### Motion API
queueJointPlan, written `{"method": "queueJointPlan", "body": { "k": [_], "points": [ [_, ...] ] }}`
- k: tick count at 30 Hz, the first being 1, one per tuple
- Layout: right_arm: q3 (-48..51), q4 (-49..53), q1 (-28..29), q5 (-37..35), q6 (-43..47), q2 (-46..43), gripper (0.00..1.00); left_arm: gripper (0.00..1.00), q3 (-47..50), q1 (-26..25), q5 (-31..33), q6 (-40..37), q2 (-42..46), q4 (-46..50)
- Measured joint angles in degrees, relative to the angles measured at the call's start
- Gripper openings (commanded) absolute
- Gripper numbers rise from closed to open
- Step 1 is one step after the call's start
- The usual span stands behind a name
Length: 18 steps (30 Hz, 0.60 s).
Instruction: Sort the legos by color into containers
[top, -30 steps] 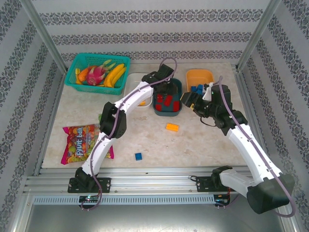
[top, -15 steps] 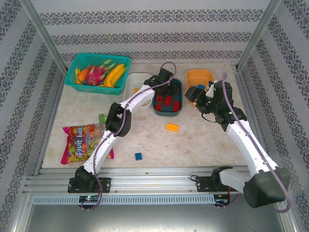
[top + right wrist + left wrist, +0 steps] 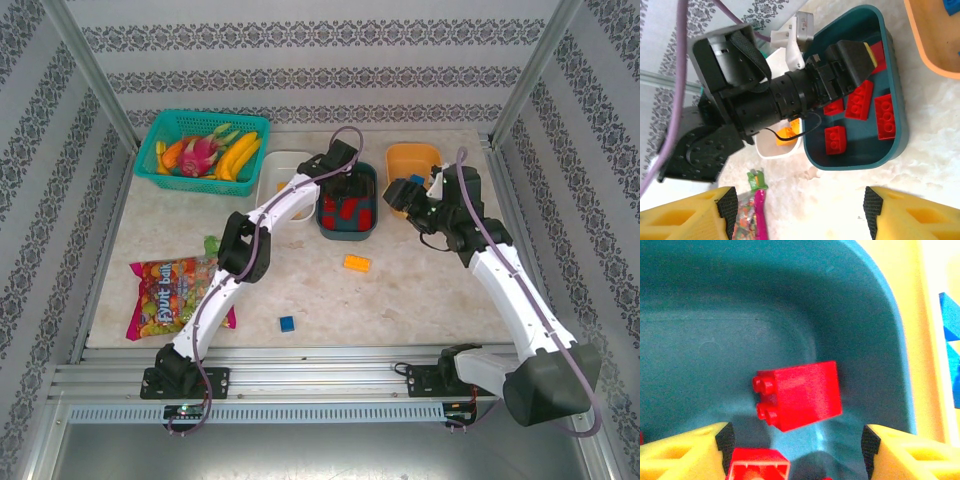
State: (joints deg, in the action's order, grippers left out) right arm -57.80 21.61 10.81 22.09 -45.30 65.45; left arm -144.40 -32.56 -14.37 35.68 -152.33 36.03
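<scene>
My left gripper [image 3: 345,184] hangs open over the dark teal tub [image 3: 348,235]. In the left wrist view a red lego [image 3: 799,395] lies free just beyond the left gripper [image 3: 797,442], with another red lego [image 3: 760,466] below it. Several red legos [image 3: 860,100] lie in the teal tub [image 3: 855,160]. My right gripper [image 3: 396,192] stands open and empty between the teal tub and the orange tub [image 3: 415,155], which holds a blue lego [image 3: 416,180]. The white tub [image 3: 280,165] holds an orange lego [image 3: 790,133]. An orange lego [image 3: 356,263] and a blue lego [image 3: 287,323] lie on the table.
A teal mesh basket of toy fruit [image 3: 165,160] stands at the back left. A colourful candy bag [image 3: 168,292] lies at the front left, beside the left arm's base. Metal frame posts border the table on both sides.
My left gripper has opened over the teal tub and let go of the red lego. The right gripper has drifted slightly toward the back and stays open.
</scene>
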Motion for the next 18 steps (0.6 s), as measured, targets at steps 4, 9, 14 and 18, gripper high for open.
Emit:
{"method": "queueJointPlan", "body": {
  "k": [4,9,14,18],
  "points": [
    [-0.22,3.10,5.05,-2.38,5.35,-1.42,0.69,0.70,1.57,0.00,1.27,1.84,5.97,2.21],
    [0.22,6.05,16.41,-6.49,10.93,-2.10,0.70,0.70,17.62,0.02,4.28,2.75,25.18,3.02],
    [2.36,7.04,27.04,-11.02,12.26,-1.97,0.71,0.70,45.33,0.11,6.29,4.83,48.22,1.38],
    [2.80,7.04,35.85,-14.14,12.09,0.74,0.72,0.69,64.48,0.33,7.28,7.06,62.05,1.95]
  ]
}}
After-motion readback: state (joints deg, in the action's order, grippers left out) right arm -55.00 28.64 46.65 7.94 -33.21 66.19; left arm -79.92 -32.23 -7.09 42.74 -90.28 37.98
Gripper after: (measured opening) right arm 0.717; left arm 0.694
